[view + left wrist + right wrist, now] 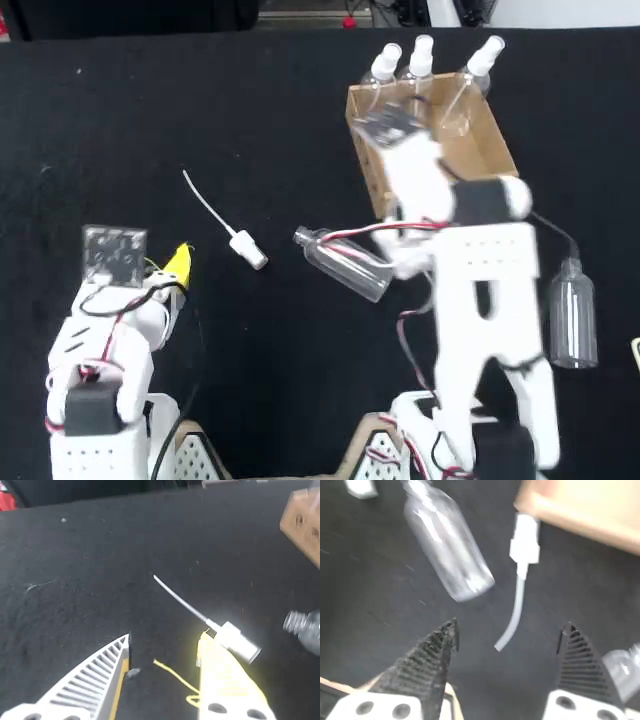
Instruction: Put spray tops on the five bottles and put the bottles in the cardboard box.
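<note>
Starting at the left, the left pincer hovers spread near a spray top that lies on the black worktop, its thin tube pointing away from the arm. Right of it an uncapped bottle lies on its side, neck toward that spray top. The right pincer is spread too, over a 2nd spray top lying beside the cardboard box, where 3 capped bottles lean with their heads over the far edge. 1 more bare bottle rests farthest right. The step in hand looks like capping the lying bottle. It would go best by pinching a spray top by its stout head rather than the bendy tube, steadying the bottle with the other arm, and threading the tube straight into the neck.
</note>
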